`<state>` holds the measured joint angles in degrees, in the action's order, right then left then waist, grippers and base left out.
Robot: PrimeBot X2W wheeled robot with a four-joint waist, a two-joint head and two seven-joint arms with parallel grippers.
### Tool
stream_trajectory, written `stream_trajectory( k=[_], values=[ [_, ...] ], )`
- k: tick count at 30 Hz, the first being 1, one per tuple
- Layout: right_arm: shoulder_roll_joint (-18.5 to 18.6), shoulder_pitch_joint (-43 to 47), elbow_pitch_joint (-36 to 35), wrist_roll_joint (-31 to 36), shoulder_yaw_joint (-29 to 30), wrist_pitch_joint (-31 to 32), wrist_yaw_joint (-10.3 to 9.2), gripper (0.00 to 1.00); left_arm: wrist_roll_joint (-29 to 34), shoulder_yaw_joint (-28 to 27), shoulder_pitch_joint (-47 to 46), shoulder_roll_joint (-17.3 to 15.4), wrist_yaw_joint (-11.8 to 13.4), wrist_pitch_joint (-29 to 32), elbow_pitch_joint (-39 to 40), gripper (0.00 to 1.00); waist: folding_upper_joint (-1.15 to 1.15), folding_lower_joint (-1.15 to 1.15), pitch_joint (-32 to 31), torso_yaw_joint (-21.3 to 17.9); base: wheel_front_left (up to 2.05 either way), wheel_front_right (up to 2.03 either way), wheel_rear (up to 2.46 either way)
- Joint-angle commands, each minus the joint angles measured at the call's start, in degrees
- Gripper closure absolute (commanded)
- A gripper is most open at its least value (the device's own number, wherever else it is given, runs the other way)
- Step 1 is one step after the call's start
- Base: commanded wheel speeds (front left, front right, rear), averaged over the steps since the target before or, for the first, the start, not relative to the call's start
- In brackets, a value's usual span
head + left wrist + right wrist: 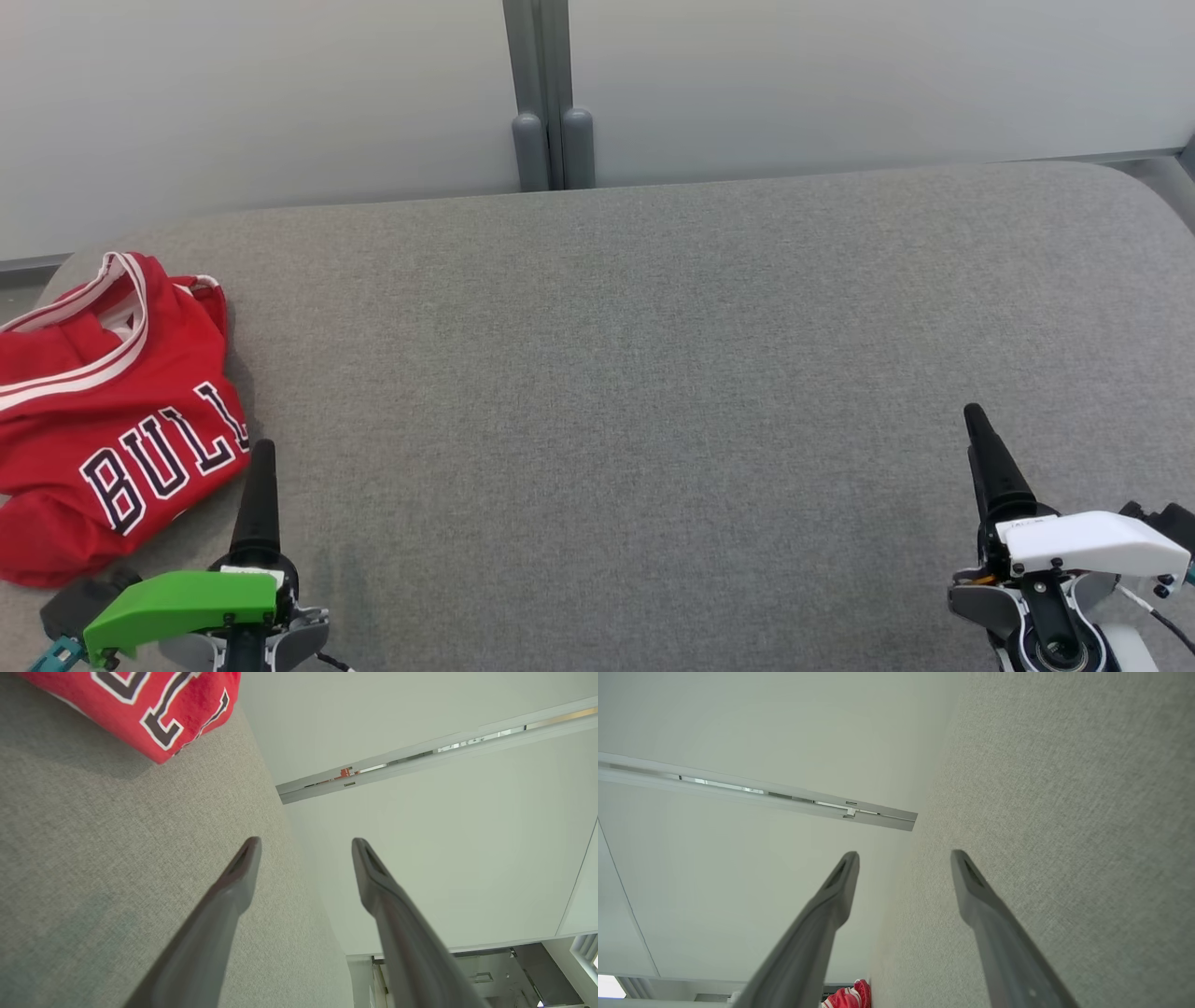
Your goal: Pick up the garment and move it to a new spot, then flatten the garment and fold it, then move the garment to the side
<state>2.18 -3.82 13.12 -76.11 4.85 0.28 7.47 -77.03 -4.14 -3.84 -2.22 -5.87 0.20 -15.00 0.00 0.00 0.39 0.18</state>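
head view: garment [112, 411] collar [126, 303] (left wrist: letters [159, 714])

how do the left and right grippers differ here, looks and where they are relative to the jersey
Cover: the left gripper wears a green cover; the right gripper wears a white cover.
Position: the left gripper sits close beside the red jersey, not touching it; the right gripper is far across the grey surface from it.
Shared: both stand open and empty, pointing up the head view.

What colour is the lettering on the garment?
Dark navy or black letters outlined in white, on the red garment; clearest in the head view.
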Motion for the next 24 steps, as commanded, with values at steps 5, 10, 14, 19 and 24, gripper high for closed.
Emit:
stream_trajectory(
  k=[5,10,14,19,24],
  values=[
    [0.4,-0.8,-1.7,8.3,-0.8,-1.7,0.02,0.0,7.2,1.0,-1.0,-0.3,1.2,-1.6,2.5,0.0,0.0,0.0,0.1,0.1,0.0,0.0,0.0],
    [0.4,-0.8,-2.1,13.6,-1.2,-2.7,0.02,0.0,12.6,2.1,-0.7,-0.4,2.2,-2.7,3.5,0.0,0.0,0.0,0.0,0.2,0.0,0.0,0.0],
    [0.5,-0.7,-2.0,17.8,-1.4,-3.6,0.02,0.0,17.7,3.1,-0.5,-0.4,3.1,-3.5,3.9,0.0,0.0,0.0,0.0,0.3,0.0,0.0,0.0],
    [0.5,-0.7,-1.6,22.8,-1.6,-4.6,0.02,0.0,24.2,4.1,-0.3,-0.5,4.1,-4.5,4.4,0.0,0.0,0.0,0.0,0.4,0.0,0.0,0.0],
    [0.5,-0.6,-1.0,27.5,-1.5,-5.5,0.02,0.0,29.3,5.1,-0.2,-0.5,5.0,-5.4,4.7,0.0,0.0,0.0,0.0,0.5,0.0,0.0,0.0]
  ],
)
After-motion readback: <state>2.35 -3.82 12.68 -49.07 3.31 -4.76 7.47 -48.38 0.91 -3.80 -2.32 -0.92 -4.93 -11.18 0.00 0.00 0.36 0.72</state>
